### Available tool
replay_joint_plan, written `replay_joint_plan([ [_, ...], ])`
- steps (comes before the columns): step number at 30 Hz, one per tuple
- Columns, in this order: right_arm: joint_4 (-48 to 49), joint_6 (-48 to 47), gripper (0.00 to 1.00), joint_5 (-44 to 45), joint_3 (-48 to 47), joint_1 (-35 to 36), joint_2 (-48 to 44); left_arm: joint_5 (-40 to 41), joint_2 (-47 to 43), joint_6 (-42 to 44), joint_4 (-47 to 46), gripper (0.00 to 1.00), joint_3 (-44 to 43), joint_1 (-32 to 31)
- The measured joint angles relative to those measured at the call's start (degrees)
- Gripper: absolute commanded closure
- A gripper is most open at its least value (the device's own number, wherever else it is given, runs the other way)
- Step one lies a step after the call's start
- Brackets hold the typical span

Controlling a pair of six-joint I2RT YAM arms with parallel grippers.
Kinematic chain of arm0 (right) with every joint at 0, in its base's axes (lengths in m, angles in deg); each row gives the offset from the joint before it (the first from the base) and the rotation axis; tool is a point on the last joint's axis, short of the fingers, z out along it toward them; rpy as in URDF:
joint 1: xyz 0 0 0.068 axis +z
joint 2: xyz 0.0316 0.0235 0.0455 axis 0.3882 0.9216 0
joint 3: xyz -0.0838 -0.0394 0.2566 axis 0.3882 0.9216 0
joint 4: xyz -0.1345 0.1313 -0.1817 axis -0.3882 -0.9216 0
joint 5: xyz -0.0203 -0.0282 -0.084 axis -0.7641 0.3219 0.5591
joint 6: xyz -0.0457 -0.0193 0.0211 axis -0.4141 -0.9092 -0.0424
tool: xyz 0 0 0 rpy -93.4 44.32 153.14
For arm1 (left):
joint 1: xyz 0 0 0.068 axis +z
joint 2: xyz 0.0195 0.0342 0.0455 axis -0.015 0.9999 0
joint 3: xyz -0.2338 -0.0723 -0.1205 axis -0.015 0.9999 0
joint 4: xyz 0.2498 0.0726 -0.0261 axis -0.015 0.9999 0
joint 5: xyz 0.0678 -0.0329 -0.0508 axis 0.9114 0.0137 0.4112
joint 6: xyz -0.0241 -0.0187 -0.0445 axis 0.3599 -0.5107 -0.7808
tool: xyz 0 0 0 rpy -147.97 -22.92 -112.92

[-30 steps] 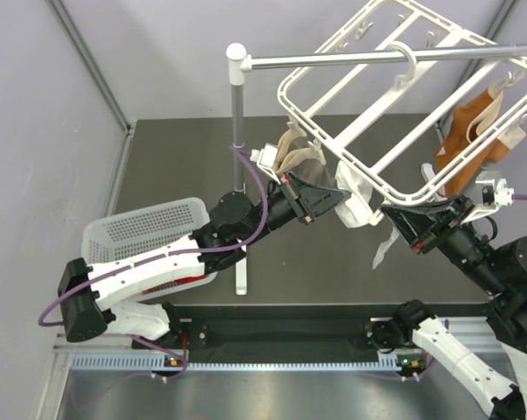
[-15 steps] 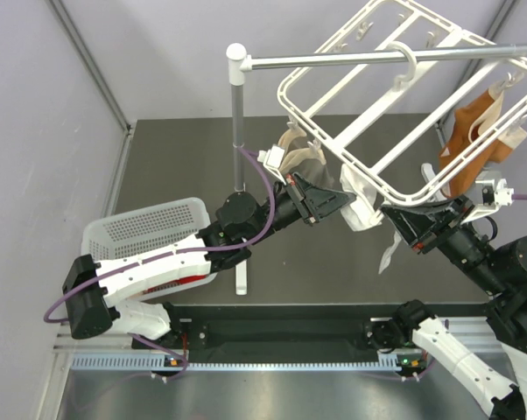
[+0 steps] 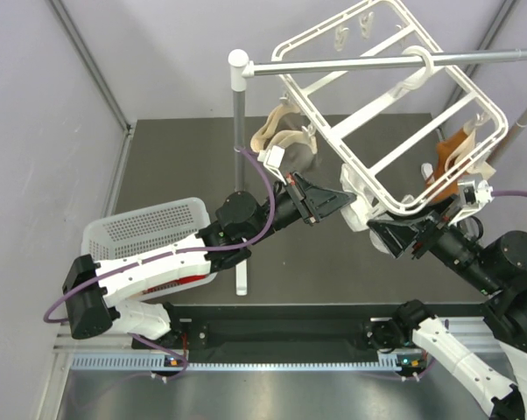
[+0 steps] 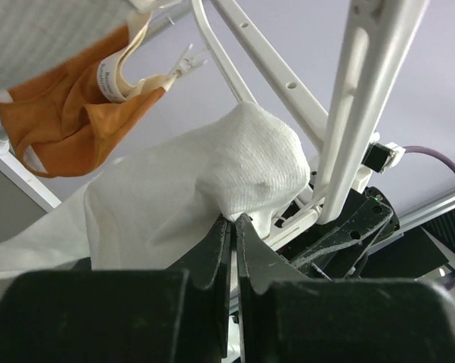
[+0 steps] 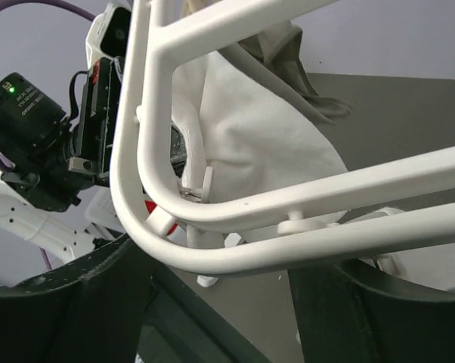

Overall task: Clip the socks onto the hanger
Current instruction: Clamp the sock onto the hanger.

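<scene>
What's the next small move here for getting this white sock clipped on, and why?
Probably a slight downward tug with the left gripper, which is shut on the white sock. The right gripper stands open around the hanger at its corner, and a clip sits at the sock's edge, but whether it bites the fabric isn't clear. The tug would test that.

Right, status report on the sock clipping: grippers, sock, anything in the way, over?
Left gripper shut on white sock. Right gripper open, hanger rim between its jaws. Sock beside frame; clipped or not, cannot tell.
</scene>
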Motion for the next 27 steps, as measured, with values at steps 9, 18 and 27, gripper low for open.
replay_joint_plan([
  [9, -2.1, -0.9, 0.21, 0.4, -0.2, 0.0, 0.0, 0.3, 0.0, 3.2, 7.1, 0.49, -2.5, 0.0],
  [18, -5.4, -3.3, 0.22, 4.6, -2.4, 0.0, 0.0, -2.5, -4.0, 8.0, 14.3, 0.43, 1.1, 0.0],
  [27, -9.6, -6.1, 0.21, 8.6, -6.3, 0.0, 0.0, 2.9, -16.3, 17.2, 23.4, 0.33, 4.3, -0.1],
])
